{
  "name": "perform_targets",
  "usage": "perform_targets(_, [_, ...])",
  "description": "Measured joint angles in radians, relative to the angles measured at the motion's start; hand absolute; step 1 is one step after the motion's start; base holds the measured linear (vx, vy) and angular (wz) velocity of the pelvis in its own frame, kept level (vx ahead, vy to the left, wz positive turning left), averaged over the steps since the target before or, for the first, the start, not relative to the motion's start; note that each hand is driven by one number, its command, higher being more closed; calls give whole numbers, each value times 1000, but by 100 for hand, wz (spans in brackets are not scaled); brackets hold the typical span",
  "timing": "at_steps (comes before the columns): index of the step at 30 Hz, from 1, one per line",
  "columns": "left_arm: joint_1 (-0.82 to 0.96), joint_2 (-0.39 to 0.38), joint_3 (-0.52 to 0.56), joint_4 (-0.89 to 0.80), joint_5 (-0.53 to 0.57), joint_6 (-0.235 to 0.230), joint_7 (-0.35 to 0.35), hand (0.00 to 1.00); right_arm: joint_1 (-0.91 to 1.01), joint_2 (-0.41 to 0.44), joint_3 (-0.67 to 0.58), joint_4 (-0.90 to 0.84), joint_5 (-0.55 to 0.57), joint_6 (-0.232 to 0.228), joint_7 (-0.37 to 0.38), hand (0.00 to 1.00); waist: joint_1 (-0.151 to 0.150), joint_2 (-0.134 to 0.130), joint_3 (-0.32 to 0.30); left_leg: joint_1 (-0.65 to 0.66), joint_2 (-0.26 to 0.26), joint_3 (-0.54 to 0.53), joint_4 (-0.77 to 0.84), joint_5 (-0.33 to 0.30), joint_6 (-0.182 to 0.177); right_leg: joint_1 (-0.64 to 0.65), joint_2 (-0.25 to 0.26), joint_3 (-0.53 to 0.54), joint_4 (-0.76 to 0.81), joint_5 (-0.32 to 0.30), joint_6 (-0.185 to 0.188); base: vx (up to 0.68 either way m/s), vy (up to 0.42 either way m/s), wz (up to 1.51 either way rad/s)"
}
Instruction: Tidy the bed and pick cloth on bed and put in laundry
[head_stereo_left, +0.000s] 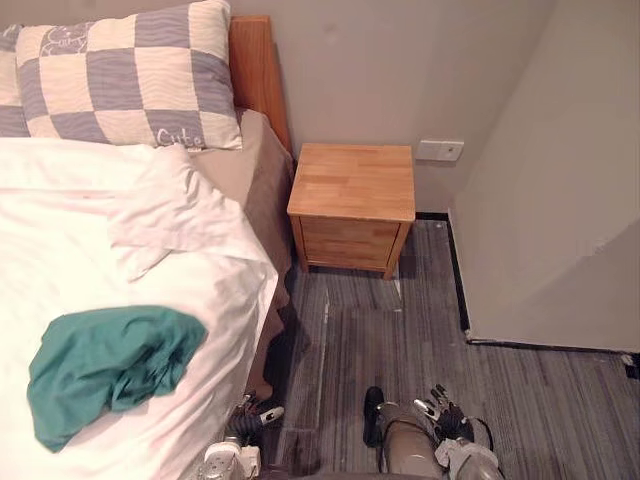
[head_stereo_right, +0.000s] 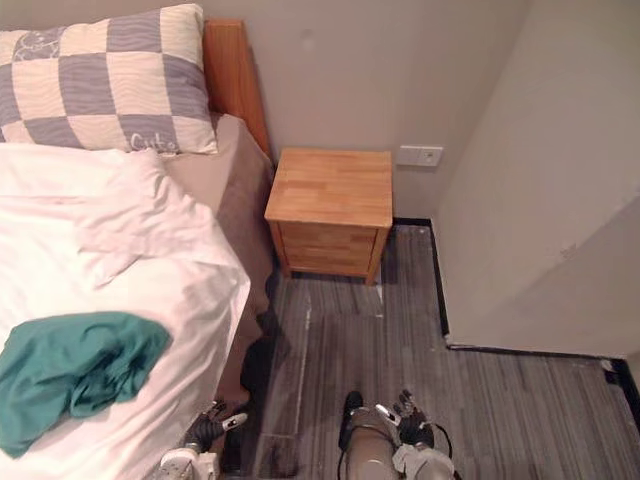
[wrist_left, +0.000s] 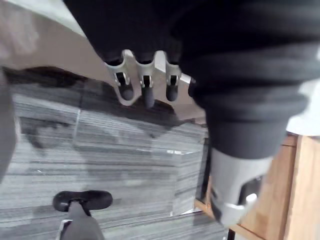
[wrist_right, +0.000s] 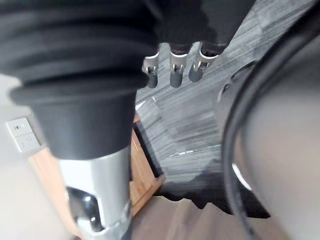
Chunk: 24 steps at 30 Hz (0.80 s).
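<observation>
Both hands hang low at the near edge of the scene, over the grey floor (head_stereo_left: 400, 330). The left hand (head_stereo_left: 250, 418) is just beside the flank of the bed (head_stereo_left: 250, 300). The right hand (head_stereo_left: 445, 415) is well out to its right. In the left wrist view the fingers (wrist_left: 145, 90) are seen end-on and foreshortened. They seem loosely relaxed rather than curled tight, and nothing is between them and the thumb. The right wrist view shows the right hand the same way, slack and empty.

The green cloth (head_stereo_left: 110, 365) lies crumpled on the white duvet (head_stereo_left: 90, 250), ahead of the left hand, off to its left and above it on the bed top. Its long axis runs on a slant. One end points forward and towards the bed's edge on the left hand's side, and the other trails further left across the mattress. The end by the edge is the part closest to the left hand.

The left hand is plainly the nearer of the two. The right hand would have to cross the body to get there. Even so, the coming move is for the right arm to rise and reach over the nightstand.

Far ahead of the left hand a checked pillow (head_stereo_left: 130, 75) rests at the head of the bed. A wooden nightstand (head_stereo_left: 353, 205) stands ahead of the right hand and somewhat to its left, by the wall.
</observation>
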Motion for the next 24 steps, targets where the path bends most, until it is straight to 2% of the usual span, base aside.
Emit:
perform_targets(1, [12, -3, -1, -10, -5, -4, 1, 0, 0, -1, 0, 1, -24, 0, 3, 0, 4, -3, -6, 3, -31, 63, -111, -4, 2, 38, -8, -20, -35, 9, 2, 299, -126, -10])
perform_targets(2, [27, -9, -1, -20, -6, -18, 1, 0, -1, -1, 2, -11, -28, -2, 7, 0, 4, 4, -11, 4, -72, 155, -304, 35, 4, 69, -6, -48, -61, 23, -3, 234, -84, -3])
perform_targets(3, [32, -14, -10, -22, -12, -21, 0, 0, -3, -2, 1, -13, -29, -5, 8, 0, 4, 24, -22, -6, -87, 231, -438, 134, 1, 78, 12, -63, -69, 17, -12, 308, -90, 18])
perform_targets(4, [37, -10, -22, -24, -22, -20, -1, 0, -6, -2, -2, -11, -36, -6, 6, 0, 7, 33, -30, -6, -83, 341, -503, 155, 82, 92, 23, -89, -74, 6, -19, 277, -67, 62])
perform_targets(6, [37, -3, -35, -36, -32, -23, -6, 0, 7, 15, -2, -17, -65, -11, -8, 0, -1, 2, -39, 37, -97, 496, -593, 148, 125, 146, 12, -190, -101, -17, -4, 410, -59, 146])
perform_targets(7, [34, 5, -40, -38, -37, -21, -8, 0, 2, 7, 17, -66, -68, -14, -25, 0, 6, -8, -36, 38, -127, 488, -634, 130, 156, 155, -4, -256, -67, -66, 18, 402, -37, 163])
perform_targets(8, [35, 14, -41, -38, -46, -16, -6, 0, 0, 5, 20, -98, -79, -17, -33, 0, 10, -22, -42, 38, -142, 478, -633, 124, 168, 140, -30, -288, -33, -104, 41, 369, -20, 159])
perform_targets(9, [43, 25, -42, -30, -55, -9, 1, 0, -5, -6, 24, -175, -107, -24, -45, 0, 6, -35, -60, 44, -174, 463, -629, 111, 172, 106, -85, -320, 107, -150, 94, 250, 9, 122])
perform_targets(10, [55, 15, -39, -20, -73, -4, 9, 0, -5, -30, 37, -243, -106, -36, -53, 0, 16, -24, -61, 66, -185, 438, -668, 97, 143, 47, -121, -294, 299, -156, 104, 300, 31, 146])
perform_targets(11, [56, 29, -41, -20, -82, 2, 14, 0, -18, -39, 45, -300, -106, -47, -63, 0, 16, -34, -62, 103, -209, 377, -714, 106, 159, -15, -177, -236, 505, -138, 95, 270, -10, 177])
perform_targets(12, [57, 40, -52, -18, -88, 5, 18, 0, -24, -41, 41, -351, -105, -66, -75, 0, 7, -32, -61, 126, -212, 280, -724, 107, 156, -60, -184, -180, 601, -161, 73, 296, -119, 183])
perform_targets(13, [58, 51, -62, -15, -91, 5, 22, 0, -20, -38, 44, -374, -108, -79, -82, 0, 1, -30, -64, 124, -208, 239, -724, 106, 151, -70, -165, -148, 576, -193, 64, 244, -185, 208])
perform_targets(14, [59, 70, -68, -10, -99, 4, 23, 0, -14, -34, 44, -440, -108, -97, -104, 0, 1, -35, -63, 123, -205, 154, -735, 112, 139, -91, -128, -63, 494, -220, 57, 183, -187, 160])
perform_targets(15, [60, 76, -66, -10, -101, 4, 23, 0, -11, -34, 42, -474, -108, -104, -115, 0, 0, -41, -64, 120, -206, 113, -742, 114, 135, -101, -113, -14, 448, -221, 57, 228, -249, 211])
perform_targets(17, [65, 101, -47, -12, -100, 5, -19, 0, 2, -38, -9, -646, -150, -104, -188, 0, -17, -53, -66, 107, -210, -75, -775, 135, 104, -123, -43, 258, 239, -188, 86, 262, -336, 235])
perform_targets(18, [71, 111, -47, -13, -100, 4, -46, 0, 2, -40, -35, -701, -157, -103, -211, 0, -26, -58, -67, 95, -217, -133, -777, 133, 90, -115, -29, 358, 176, -168, 97, 209, -348, 253])
perform_targets(19, [94, 135, -33, -23, -100, 5, -82, 0, 0, -42, -74, -792, -183, -101, -258, 0, -31, -98, -78, 84, -251, -206, -778, 135, 65, -102, -39, 510, 71, -131, 96, 267, -509, 222])
perform_targets(20, [120, 155, -11, -33, -100, 12, -96, 0, -14, -47, -77, -843, -200, -99, -295, 0, -25, -142, -84, 86, -277, -228, -764, 129, 37, -99, -63, 527, 76, -82, 90, 276, -496, 185])
perform_targets(21, [136, 132, 4, -34, -100, 26, -106, 0, -35, -77, -77, -850, -219, -91, -317, 0, -17, -116, -88, 79, -256, -238, -738, 121, 18, -91, -50, 491, 97, -93, 83, 279, -427, 132])
perform_targets(22, [180, 103, -1, -58, -100, 37, -123, 0, -86, -130, -71, -880, -227, -79, -337, 0, -4, -73, -89, 69, -214, -218, -699, 101, 0, -56, -25, 422, 93, -106, 62, 176, -186, 85])
perform_targets(24, [205, 86, 1, -57, -101, 54, -124, 0, -160, -145, -67, -875, -250, -65, -353, 0, 5, -46, -89, 70, -184, -228, -696, 98, -14, -33, -6, 380, 91, -108, 48, 136, -173, 66])
